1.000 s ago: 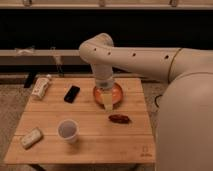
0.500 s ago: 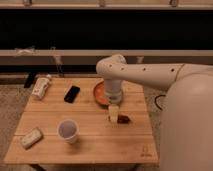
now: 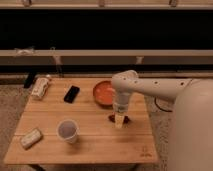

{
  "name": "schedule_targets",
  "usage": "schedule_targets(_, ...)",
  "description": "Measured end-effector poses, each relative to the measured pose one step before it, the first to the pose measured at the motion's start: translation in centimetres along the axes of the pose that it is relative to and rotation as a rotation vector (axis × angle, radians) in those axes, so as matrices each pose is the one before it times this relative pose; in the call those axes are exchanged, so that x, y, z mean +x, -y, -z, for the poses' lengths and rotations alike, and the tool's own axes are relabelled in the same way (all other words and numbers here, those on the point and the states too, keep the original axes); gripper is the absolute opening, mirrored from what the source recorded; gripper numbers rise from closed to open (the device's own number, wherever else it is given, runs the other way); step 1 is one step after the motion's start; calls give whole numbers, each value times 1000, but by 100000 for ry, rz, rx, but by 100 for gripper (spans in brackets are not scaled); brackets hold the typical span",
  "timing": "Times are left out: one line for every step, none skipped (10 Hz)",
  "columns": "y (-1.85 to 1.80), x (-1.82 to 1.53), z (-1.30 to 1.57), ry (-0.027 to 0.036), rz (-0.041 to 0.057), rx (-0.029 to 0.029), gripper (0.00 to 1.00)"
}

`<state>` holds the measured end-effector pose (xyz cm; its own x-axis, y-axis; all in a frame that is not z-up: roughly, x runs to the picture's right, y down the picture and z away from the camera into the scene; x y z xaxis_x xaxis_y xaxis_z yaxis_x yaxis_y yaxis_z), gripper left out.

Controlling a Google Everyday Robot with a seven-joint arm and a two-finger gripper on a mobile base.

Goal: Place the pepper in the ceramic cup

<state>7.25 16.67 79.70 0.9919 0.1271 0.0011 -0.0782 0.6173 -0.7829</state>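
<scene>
My gripper [image 3: 119, 120] hangs just right of the frame's centre, low over the pepper [image 3: 111, 118], jaws fully apart (nothing is gripped). The pepper lies on the table [image 3: 100, 147], just below the bowl [image 3: 102, 91]. The cup [image 3: 67, 131] stands lower left, well apart.

You'll see the arm [image 3: 155, 88] is a thick, smooth tube of off-white shell with a rounded dome at its bend. The bulky body [image 3: 192, 130] wears the same pale casing. The gripper [image 3: 119, 121] has pale yellowish fingers set apart and sits low over the table [image 3: 90, 147], near its right edge.
</scene>
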Motion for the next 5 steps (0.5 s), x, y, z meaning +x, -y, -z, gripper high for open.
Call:
schedule_targets(445,491,569,-361,-805,1890,80)
schedule_targets(317,432,539,-631,-621,1657,80)
schedule_targets(149,-128,205,-1389,204,1054,80)
schedule_targets(188,-9,-231,-2157,122,606,80)
schedule_targets(178,230,-685,-2537,-432,278,80)
